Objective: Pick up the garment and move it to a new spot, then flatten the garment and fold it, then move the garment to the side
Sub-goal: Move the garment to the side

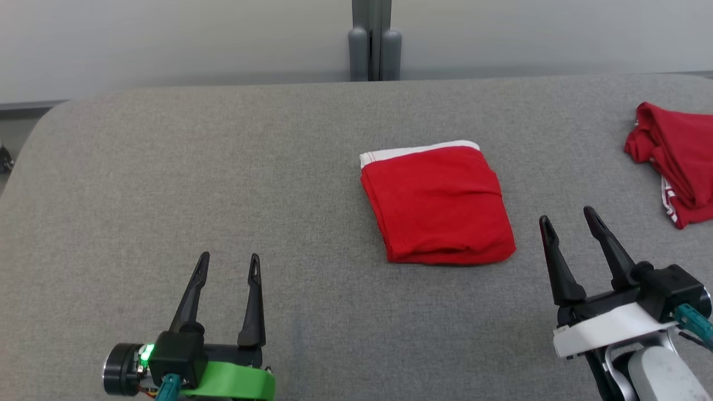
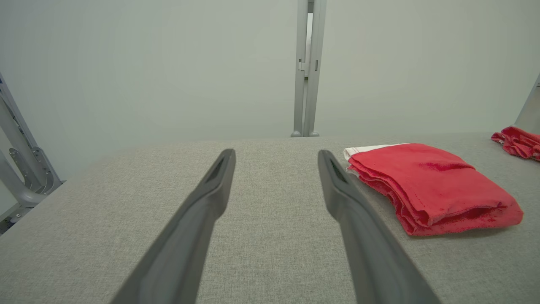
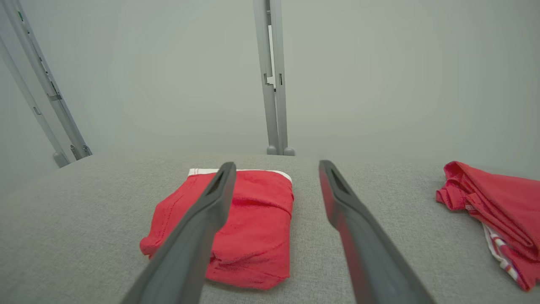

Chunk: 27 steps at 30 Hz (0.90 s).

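You are looking down at a grey cloth-covered counter with a red folded garment lying a little right of its middle, well in from every edge. The garment is a neat, flat rectangle, its white waistband turned toward the far edge and its thick doubled fold toward the near edge. This suggests the flattening and folding are done and only the move to the side is left. The left pincer hovers near the near edge, left of the garment and well apart from it. Its two dark fingers are spread wide, with nothing between them. The right pincer hovers just beside the garment's near right corner, also spread wide and empty, its fingers pointing toward the far edge. It seems poised there because it is the closer one for gripping the fold. A second red garment, loosely bunched with white striping showing, lies at the right edge, well apart from the folded one. That may mark the side where finished pieces go. A grey upright post stands behind the middle of the far edge.
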### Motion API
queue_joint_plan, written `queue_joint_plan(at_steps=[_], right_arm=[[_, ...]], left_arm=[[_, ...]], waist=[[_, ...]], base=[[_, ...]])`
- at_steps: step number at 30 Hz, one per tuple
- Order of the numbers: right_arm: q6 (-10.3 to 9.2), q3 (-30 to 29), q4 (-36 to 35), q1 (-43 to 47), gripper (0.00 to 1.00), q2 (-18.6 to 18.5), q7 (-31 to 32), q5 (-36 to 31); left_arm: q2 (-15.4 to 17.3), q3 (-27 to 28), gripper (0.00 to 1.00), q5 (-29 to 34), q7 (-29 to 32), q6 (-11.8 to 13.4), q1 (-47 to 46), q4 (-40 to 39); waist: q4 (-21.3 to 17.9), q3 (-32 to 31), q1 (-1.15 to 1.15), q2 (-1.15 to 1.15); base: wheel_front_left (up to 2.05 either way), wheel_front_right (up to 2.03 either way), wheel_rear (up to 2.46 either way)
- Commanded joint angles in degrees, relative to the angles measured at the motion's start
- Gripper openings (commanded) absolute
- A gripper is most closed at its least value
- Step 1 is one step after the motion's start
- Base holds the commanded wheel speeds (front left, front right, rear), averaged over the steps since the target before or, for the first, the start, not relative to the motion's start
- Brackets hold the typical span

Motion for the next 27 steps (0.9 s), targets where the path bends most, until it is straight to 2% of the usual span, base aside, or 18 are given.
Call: queue_joint_plan(at_steps=[1, 7, 11, 16, 21, 27], right_arm=[[-0.1, 0.61, 0.12, -2.25, 1.0, -1.1, -0.13, 0.26], [-0.1, 5.0, 3.65, -10.24, 1.0, -5.07, -0.14, 3.35], [-0.1, 8.83, 7.95, -14.55, 1.0, -8.83, -0.13, 10.7], [-0.1, 15.73, 10.69, -20.61, 1.0, -15.22, 2.2, 28.15], [-0.09, 19.7, 9.37, -25.1, 1.0, -20.74, 12.18, 47.54], [-0.07, 20.63, 6.91, -26.86, 1.0, -24.68, 24.62, 65.15]], left_arm=[[0.12, 0.0, 1.0, 0.52, -0.15, -0.22, -1.68, -0.5], [0.12, -0.53, 1.0, 1.04, -0.15, -0.73, -4.86, -1.45], [0.12, -1.34, 1.0, 1.27, -0.16, -0.96, -6.32, -1.6], [0.12, -2.18, 1.0, 1.43, -0.16, -0.89, -7.72, -1.9], [0.12, -2.67, 1.0, 0.86, -0.16, -0.8, -9.3, -2.2], [0.12, -3.42, 1.0, 0.37, -0.16, -0.36, -10.77, -2.03]], waist=[[0.22, 5.31, 0.0, 0.0], [0.52, 10.21, 0.0, 0.0], [0.89, 12.35, 0.0, 0.0], [1.12, 14.83, 0.0, 0.0], [1.45, 17.48, 0.0, 0.0], [1.9, 19.44, 0.0, 0.0]], base=[[0.0, 0.0, 0.0], [0.0, 0.0, 0.0], [0.0, 0.0, 0.0], [0.0, 0.0, 0.0], [0.0, 0.0, 0.0], [0.0, 0.0, 0.0]])
